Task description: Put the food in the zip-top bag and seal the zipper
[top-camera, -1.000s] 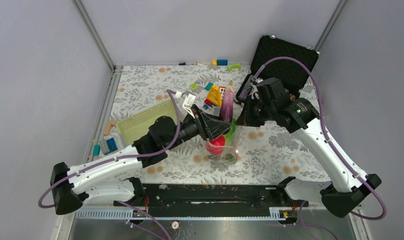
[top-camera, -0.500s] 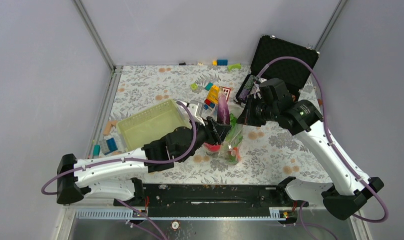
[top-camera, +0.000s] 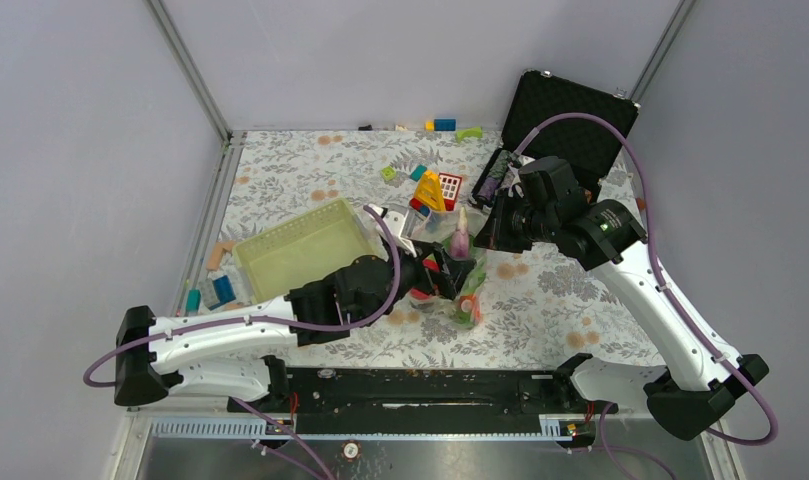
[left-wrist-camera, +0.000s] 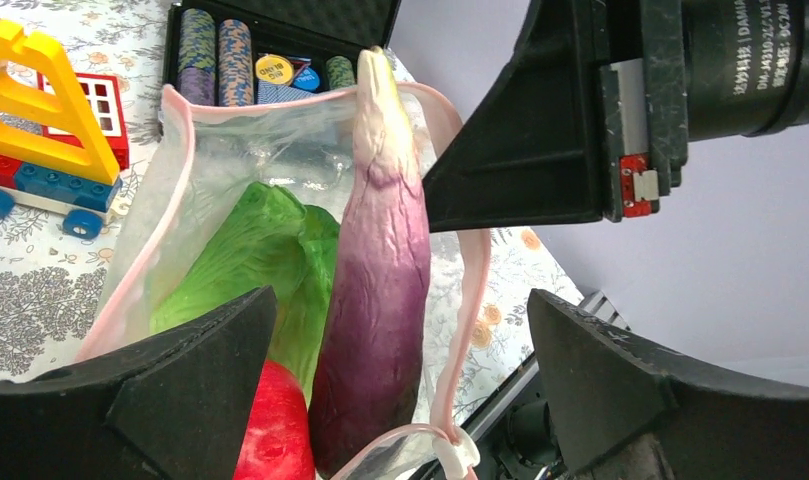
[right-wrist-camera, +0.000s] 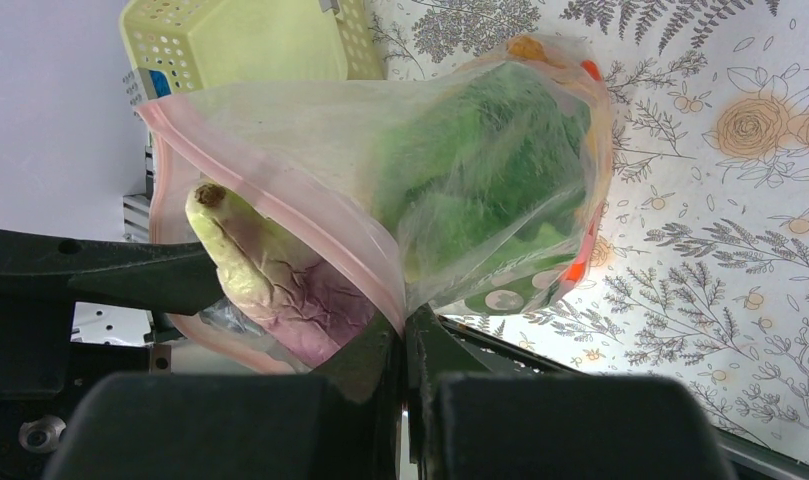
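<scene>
The clear zip-top bag [top-camera: 467, 285] stands open near the table's middle, and its pink zipper [left-wrist-camera: 173, 140] rings the mouth. My right gripper [right-wrist-camera: 408, 322] is shut on the far rim of the bag [right-wrist-camera: 310, 215] and holds it up. Food lies inside. A purple eggplant [left-wrist-camera: 380, 260] leans upright with its pale tip above the rim, beside green leafy pieces [left-wrist-camera: 245, 255] and a red round one [left-wrist-camera: 277, 435]. My left gripper [left-wrist-camera: 400, 310] is open at the near side of the mouth, its fingers wide on either side of the eggplant and clear of it.
A pale green basket [top-camera: 300, 250] sits left of the bag. A black case [top-camera: 570, 115] with poker chip stacks [left-wrist-camera: 215, 60] lies open behind my right arm. A yellow block toy [top-camera: 429, 190] and loose blocks lie behind the bag, more at the left edge [top-camera: 215, 285].
My left gripper lowered the eggplant into the bag, then opened and let it go. The right gripper kept its hold on the rim.
</scene>
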